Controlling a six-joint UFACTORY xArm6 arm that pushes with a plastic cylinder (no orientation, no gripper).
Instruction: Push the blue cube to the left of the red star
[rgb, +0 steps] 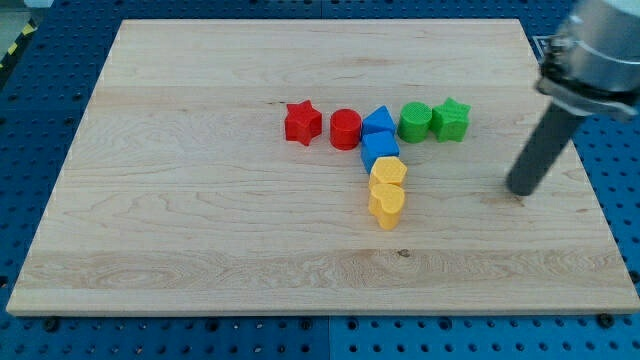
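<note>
My rod leans in from the top right corner, my tip (519, 191) down near the worktop's (200, 230) right edge, with no fingers, far from the mid-worktop blue cube (380, 149) and red star (302, 122).

Counter (200, 240) — pale wooden board, grain running across the view. Items lying on it, left to right in a row: red star (302, 122), red cylinder (345, 129), blue triangular block (378, 121), green cylinder (414, 121), green star (450, 119). Below the row — blue cube (379, 148), yellow hexagonal block (388, 172), yellow heart (386, 205), each touching the next.
</note>
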